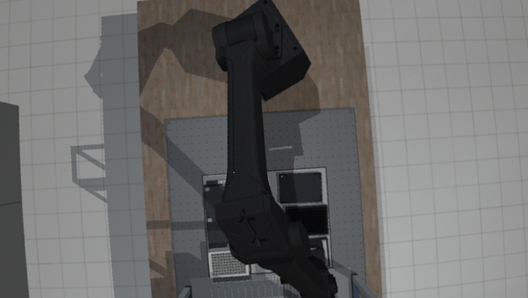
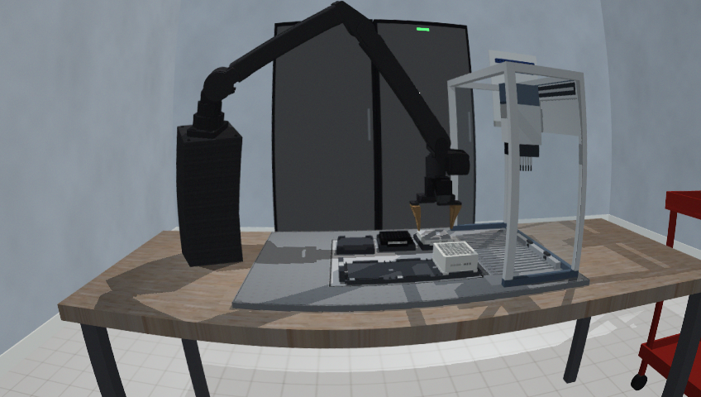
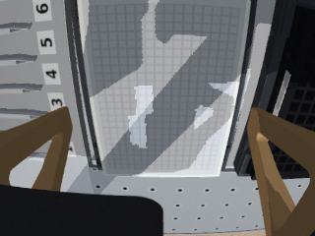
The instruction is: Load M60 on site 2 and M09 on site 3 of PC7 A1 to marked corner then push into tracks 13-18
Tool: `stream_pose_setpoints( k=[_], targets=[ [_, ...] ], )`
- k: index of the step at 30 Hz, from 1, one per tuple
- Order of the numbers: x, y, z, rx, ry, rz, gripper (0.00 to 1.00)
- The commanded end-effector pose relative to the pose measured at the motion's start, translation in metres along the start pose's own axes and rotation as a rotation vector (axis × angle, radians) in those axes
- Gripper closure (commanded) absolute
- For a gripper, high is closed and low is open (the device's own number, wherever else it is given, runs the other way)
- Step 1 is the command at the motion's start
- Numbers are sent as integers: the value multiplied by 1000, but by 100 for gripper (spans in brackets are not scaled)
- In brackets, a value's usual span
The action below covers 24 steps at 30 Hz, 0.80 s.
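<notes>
Fully open, empty gripper (image 2: 436, 212) hovers above 384-well plate M60 (image 3: 164, 79) on nest S3; next move likely: descend, then grasp it.

Wood table (image 2: 147, 299) on dark legs, over pale tiled floor (image 2: 304, 374). Behind it, tall dark two-door cabinet (image 2: 324, 147) with green light (image 2: 422, 29) lit near top of right door; blue-grey wall (image 2: 88, 122) all round. Red cart (image 2: 681, 201) at right edge just off table end, one black caster (image 2: 638, 380) showing; white sheet with blue strip (image 2: 513, 58) on wall past cabinet.
</notes>
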<state>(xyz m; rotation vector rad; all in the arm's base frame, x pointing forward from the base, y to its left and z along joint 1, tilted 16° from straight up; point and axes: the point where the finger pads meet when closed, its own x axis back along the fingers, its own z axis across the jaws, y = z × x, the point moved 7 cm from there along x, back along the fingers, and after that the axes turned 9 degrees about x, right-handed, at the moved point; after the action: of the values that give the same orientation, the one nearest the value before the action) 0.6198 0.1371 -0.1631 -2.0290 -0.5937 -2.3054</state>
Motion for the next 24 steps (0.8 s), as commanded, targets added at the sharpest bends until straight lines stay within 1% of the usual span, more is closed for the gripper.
stream_pose_setpoints(
  k=[1, 7, 8, 11, 12, 13, 24],
  targets=[
    [3, 12, 7, -11, 6, -1, 0],
    [3, 12, 7, -11, 6, -1, 0],
    [12, 15, 8, -17, 29, -2, 0],
    [12, 15, 7, -16, 25, -2, 0],
    [14, 16, 15, -20, 39, -3, 0],
    [15, 16, 17, -22, 44, -3, 0],
    [14, 16, 15, -20, 40, -3, 0]
  ],
)
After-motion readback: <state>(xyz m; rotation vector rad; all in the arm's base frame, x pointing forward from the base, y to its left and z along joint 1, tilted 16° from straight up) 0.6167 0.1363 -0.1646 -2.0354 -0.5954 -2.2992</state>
